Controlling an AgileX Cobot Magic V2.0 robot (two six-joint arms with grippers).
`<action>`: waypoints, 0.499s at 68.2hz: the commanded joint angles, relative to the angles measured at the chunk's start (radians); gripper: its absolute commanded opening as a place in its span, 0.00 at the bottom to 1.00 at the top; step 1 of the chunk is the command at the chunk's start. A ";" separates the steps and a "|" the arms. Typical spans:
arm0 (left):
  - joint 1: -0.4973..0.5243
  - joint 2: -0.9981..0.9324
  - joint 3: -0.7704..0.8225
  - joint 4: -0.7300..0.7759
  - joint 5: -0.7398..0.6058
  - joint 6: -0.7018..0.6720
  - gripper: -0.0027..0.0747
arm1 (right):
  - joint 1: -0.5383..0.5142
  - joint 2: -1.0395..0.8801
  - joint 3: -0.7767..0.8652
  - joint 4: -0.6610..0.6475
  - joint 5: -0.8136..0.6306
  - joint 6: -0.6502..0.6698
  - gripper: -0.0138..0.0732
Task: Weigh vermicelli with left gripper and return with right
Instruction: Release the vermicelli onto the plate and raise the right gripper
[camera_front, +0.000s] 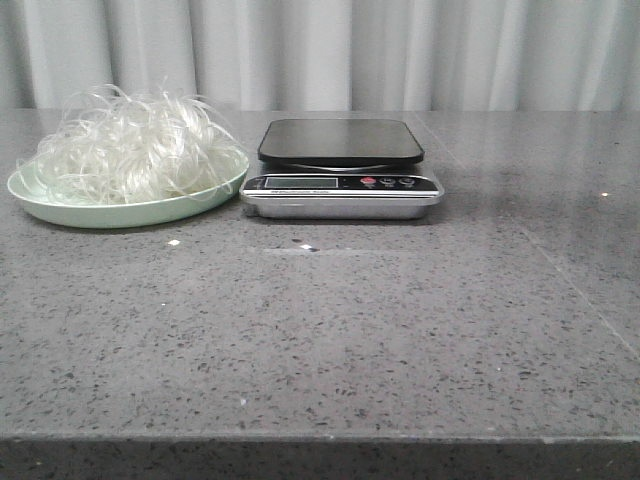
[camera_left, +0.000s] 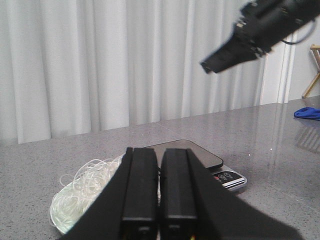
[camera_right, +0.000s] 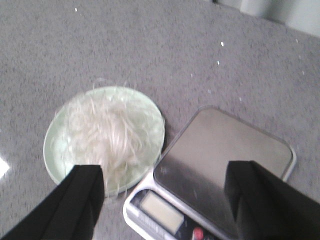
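The left gripper (camera_left: 159, 187) has its two long dark fingers (camera_left: 140, 185) pressed nearly together with only a thin slit between them and nothing caught there, so it is clenched on air. Just past its fingertips, on the speckled grey table (camera_front: 330, 340), lies the vermicelli (camera_left: 82, 192), a fluffy tangle of glassy white strands heaped on the pale green plate (camera_front: 120, 210), a few loops spilling over the rim. Touching or almost touching the plate, on the far side from this claw, stands the kitchen scale (camera_front: 340, 170) with a bare dark platform and a silver base. The right gripper (camera_right: 165, 195) hangs high above both, fingers spread wide apart and empty, one fingertip over the plate's edge and the other over the scale. From the left wrist view the right arm (camera_left: 260, 27) shows raised against the white curtain (camera_left: 125, 65).
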 joint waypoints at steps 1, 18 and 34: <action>-0.008 0.012 -0.027 -0.002 -0.077 0.001 0.20 | -0.005 -0.174 0.156 -0.011 -0.169 -0.011 0.85; -0.008 0.012 -0.024 -0.002 -0.077 0.001 0.20 | -0.005 -0.559 0.588 -0.049 -0.378 -0.011 0.85; -0.008 0.012 -0.024 -0.002 -0.071 0.001 0.20 | -0.005 -0.899 0.863 -0.101 -0.435 -0.011 0.85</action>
